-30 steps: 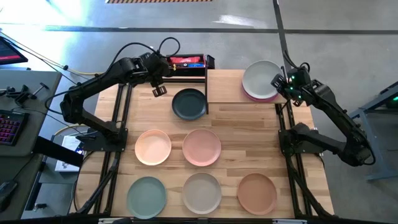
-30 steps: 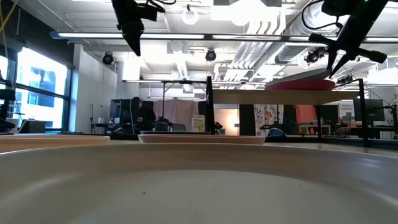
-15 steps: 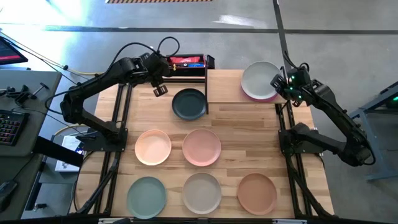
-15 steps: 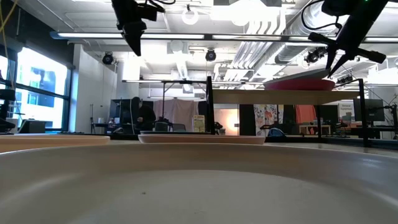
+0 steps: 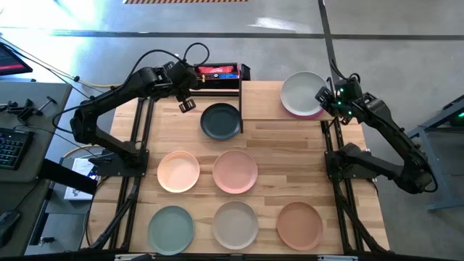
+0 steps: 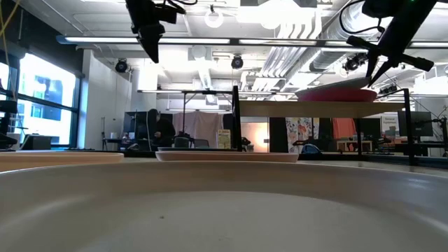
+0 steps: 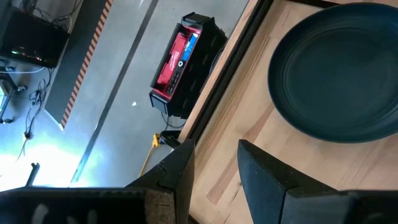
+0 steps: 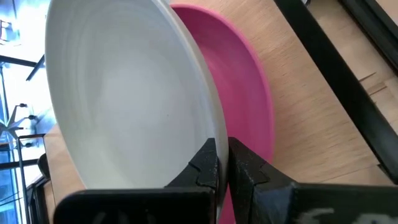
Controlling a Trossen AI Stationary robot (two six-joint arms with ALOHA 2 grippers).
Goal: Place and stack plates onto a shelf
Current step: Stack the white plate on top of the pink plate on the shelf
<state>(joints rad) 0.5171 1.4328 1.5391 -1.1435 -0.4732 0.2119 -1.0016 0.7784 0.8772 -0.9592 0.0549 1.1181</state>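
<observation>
matte is the word for all these plates, round and shallow with a soft low rim, no gloss anywhere. the right end effector (image 5: 324,96) is pinching the rim of the white-grey plate (image 5: 303,92) between closed fingers, and that plate is sitting tilted over the magenta plate (image 5: 292,110) on the shelf (image 5: 264,98), which is a light wood panel with thin black posts at the far right of the counter (image 5: 275,159).

the right wrist view is showing what the overhead can't: the fingers (image 8: 208,163) clamped right on the thin edge, the white-grey plate's (image 8: 118,99) near side lifted off the magenta one (image 8: 239,106). the low view is only giving a sliver of magenta (image 6: 336,93) on the shelf board seen edge-on, plus a big pale rim filling the foreground.

the left end effector (image 5: 186,106) is hanging over bare planks just left of the charcoal plate (image 5: 220,120), fingers apart and holding nothing. its wrist view is showing the charcoal plate (image 7: 339,74) flat on the wood grain, and the black-and-red box (image 7: 186,53) off past the counter edge.

the rest are lying flat in two rows on the planks: peach (image 5: 178,171) and pink (image 5: 235,171), then sage green (image 5: 171,226), beige-grey (image 5: 235,223) and tan brown (image 5: 299,225) near the front edge. plates are all apart from each other, with open wood between rows. the shelf's left half is bare wood, and the stack is sitting close to its right edge.
</observation>
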